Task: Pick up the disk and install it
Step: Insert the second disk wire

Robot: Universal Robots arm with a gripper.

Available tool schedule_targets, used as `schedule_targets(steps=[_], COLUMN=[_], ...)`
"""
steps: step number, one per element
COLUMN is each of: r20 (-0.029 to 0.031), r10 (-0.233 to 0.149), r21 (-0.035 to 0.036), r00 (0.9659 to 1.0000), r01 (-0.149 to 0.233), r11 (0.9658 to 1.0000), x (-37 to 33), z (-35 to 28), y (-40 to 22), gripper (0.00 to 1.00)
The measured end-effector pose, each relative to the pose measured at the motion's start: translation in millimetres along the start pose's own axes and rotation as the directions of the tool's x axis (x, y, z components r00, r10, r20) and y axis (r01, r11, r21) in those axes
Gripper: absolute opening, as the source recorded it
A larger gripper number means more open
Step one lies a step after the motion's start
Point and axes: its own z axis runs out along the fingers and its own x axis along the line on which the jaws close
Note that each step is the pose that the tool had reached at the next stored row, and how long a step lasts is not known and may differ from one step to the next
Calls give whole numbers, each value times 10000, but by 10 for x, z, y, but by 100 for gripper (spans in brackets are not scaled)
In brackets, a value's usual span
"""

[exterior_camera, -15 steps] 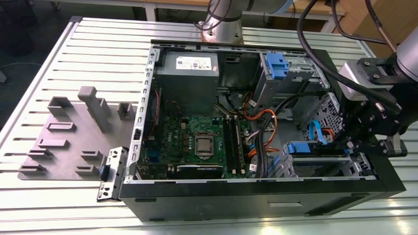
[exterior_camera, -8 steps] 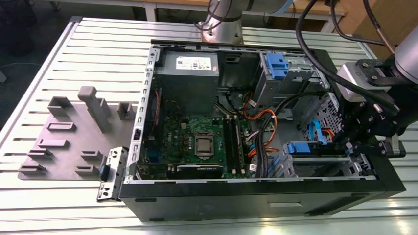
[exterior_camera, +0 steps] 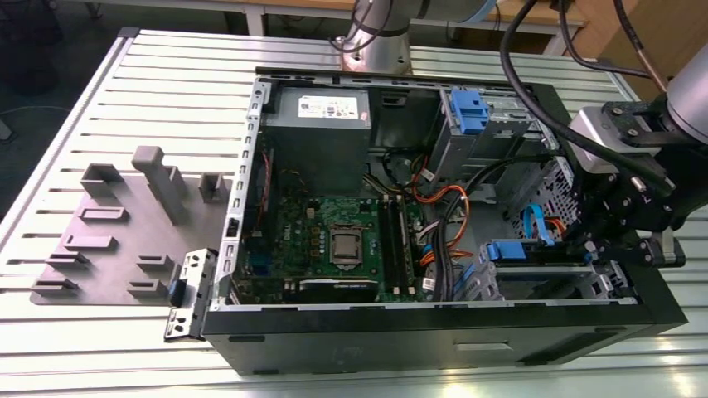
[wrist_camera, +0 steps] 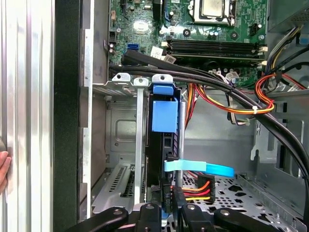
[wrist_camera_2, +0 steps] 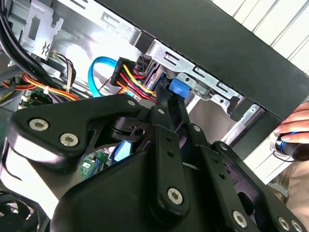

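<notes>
Disk (wrist_camera: 165, 145) upright in drive cage (wrist_camera: 120, 140)

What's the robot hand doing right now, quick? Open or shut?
Robot hand: part open; it is right at the disk standing in its bay.
Person's hand: outside the case, beside its wall.

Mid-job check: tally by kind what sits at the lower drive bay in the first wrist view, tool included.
disk, on edge in the bay, blue bracket showing: 1
light-blue flat cable: 1
red, yellow and black wire bundle: 1
tool, at the disk's near end: 1
Total: 4
</notes>
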Motion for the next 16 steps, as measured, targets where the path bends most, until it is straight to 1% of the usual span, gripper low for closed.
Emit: schedule_targets(steps=[9, 10, 11, 16], r20=[1, -2, 0, 0], r10=[0, 0, 0, 0], r21=[0, 0, 0, 0], r00=[10000, 10000, 10000, 10000], r01=[0, 0, 0, 0], r11=[10000, 10000, 10000, 10000], x=[0, 0, 0, 0], z=[4, 3, 4, 5], y=[0, 0, 0, 0], gripper=[24, 22, 17, 17])
